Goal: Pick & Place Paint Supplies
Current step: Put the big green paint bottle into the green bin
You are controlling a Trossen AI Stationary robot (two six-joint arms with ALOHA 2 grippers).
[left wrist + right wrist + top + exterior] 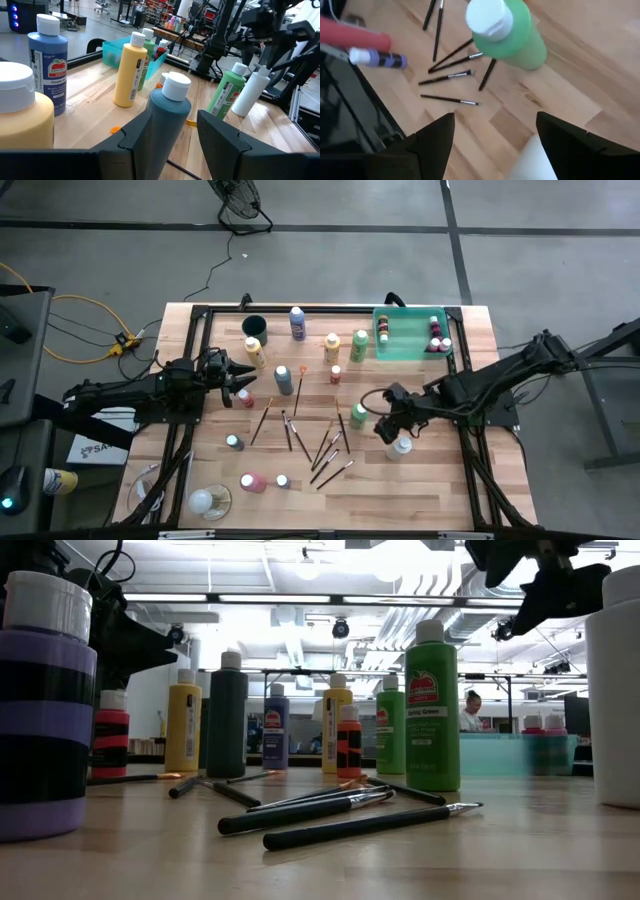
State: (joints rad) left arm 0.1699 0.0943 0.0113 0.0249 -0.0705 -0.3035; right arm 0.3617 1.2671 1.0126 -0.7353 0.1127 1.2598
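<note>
left claw [167,137] part open just short of the upright teal bottle [167,125] left of centre on the surface [420,480], gripping nothing yet; looks rigid, smooth plastic, probably slippery and top-heavy, so clamp mid-body below the cap; right claw [495,135] open, empty, over white bottle [402,446].

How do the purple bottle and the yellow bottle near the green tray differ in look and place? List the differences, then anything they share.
1. Colour: the purple bottle has a dark blue-purple body; the yellow bottle is pale yellow.
2. Place: the purple bottle stands farther from the green tray; the yellow bottle stands closer to it.

Shared: both stand upright on the table, each with a white cap and a printed label.
</note>
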